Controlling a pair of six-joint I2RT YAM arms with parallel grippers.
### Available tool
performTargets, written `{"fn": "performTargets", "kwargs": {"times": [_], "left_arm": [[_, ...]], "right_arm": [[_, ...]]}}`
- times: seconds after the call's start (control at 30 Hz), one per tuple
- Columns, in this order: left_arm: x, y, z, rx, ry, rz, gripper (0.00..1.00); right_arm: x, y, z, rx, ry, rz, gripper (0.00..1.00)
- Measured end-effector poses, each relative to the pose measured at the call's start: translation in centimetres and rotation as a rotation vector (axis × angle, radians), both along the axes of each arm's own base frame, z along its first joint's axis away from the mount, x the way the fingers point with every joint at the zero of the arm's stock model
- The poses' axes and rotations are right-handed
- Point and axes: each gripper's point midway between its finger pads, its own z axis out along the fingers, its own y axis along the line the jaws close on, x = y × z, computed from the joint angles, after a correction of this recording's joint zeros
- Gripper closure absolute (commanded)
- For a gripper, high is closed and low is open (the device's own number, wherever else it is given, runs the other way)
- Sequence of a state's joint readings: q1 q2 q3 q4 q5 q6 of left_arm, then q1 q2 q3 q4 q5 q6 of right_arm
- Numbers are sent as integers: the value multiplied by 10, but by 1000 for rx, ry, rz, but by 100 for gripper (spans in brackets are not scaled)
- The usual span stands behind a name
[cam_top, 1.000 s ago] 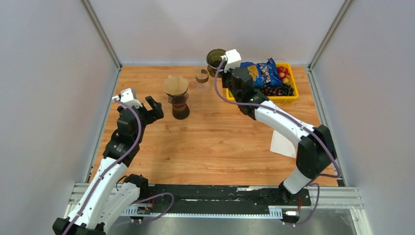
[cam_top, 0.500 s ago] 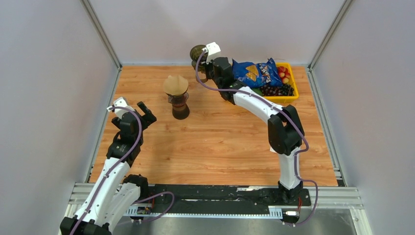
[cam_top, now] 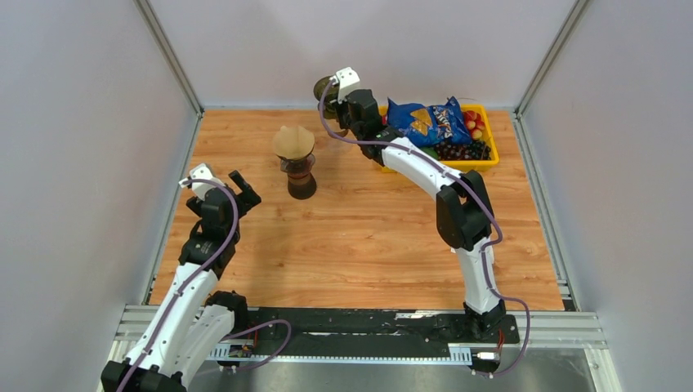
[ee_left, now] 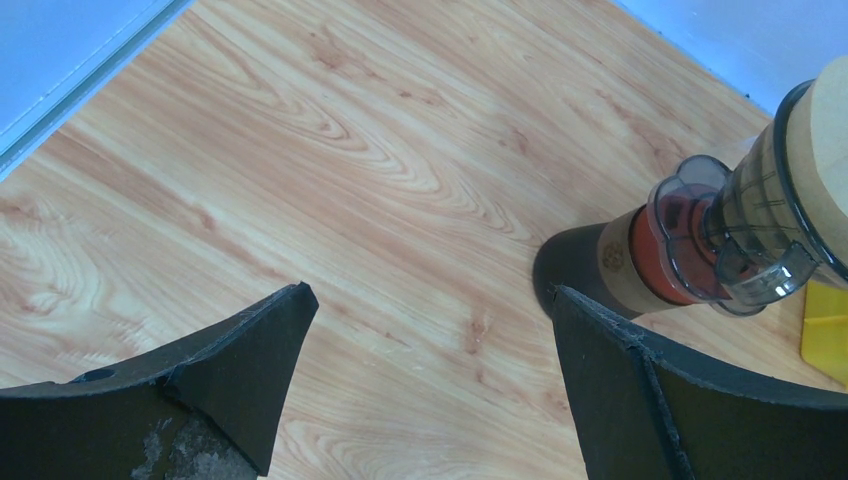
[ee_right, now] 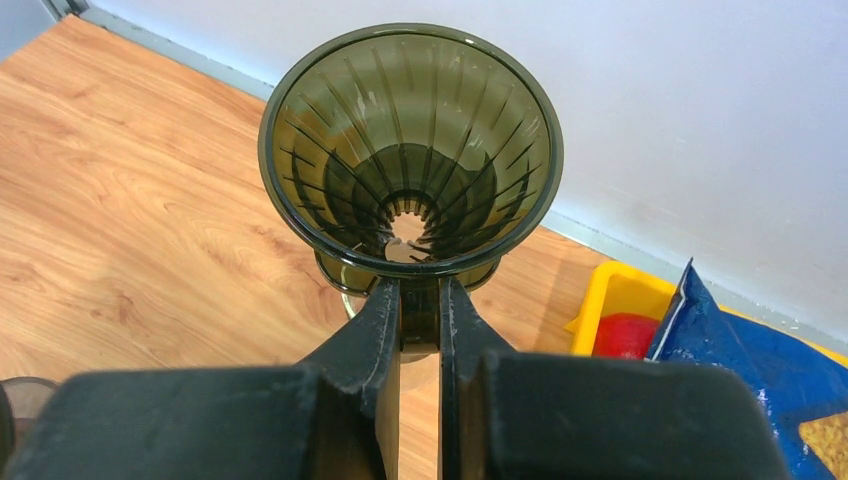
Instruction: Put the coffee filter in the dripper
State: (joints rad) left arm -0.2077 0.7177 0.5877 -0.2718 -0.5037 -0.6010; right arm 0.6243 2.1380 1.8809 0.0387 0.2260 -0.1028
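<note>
R gripper (ee_right: 420, 295) clamps the dark ribbed dripper (ee_right: 410, 150) by its handle, fingers closed on it from the side so the mouth faces up and stays unobstructed, apparently raised off the table (cam_top: 368, 237) near the back wall. The brown filter (cam_top: 293, 141) is not in it: it sits as a cone atop a stacked stand (ee_left: 640, 270) (clear funnel over a red ring, cork band and dark base) at left-centre, well apart from the dripper. L gripper (ee_left: 430, 295) is held well above the table beside that stand, fingers spread wide and empty, the stand's base just off its right finger; prob. posed to steady the stand or take the filter, though which can't be told. A yellow bin (cam_top: 490, 161) w/ a blue chip bag (cam_top: 425, 121) and fruit sits back right, near the R arm but not part of the job. Judged stage: dripper in hand, filter transfer not yet done. Next move likely needs the dripper set down on the glass server below it and let go.
</note>
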Motion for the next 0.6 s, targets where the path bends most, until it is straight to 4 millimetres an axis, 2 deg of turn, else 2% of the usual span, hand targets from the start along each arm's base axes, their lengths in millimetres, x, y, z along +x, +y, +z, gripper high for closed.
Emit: {"fn": "performTargets", "kwargs": {"times": [0.23, 0.6], "left_arm": [[1, 0, -3, 3, 9, 3, 0], [2, 0, -4, 4, 12, 2, 0]], "right_arm": [[0, -4, -22, -46, 57, -4, 100], [4, -7, -25, -55, 67, -16, 98]]}}
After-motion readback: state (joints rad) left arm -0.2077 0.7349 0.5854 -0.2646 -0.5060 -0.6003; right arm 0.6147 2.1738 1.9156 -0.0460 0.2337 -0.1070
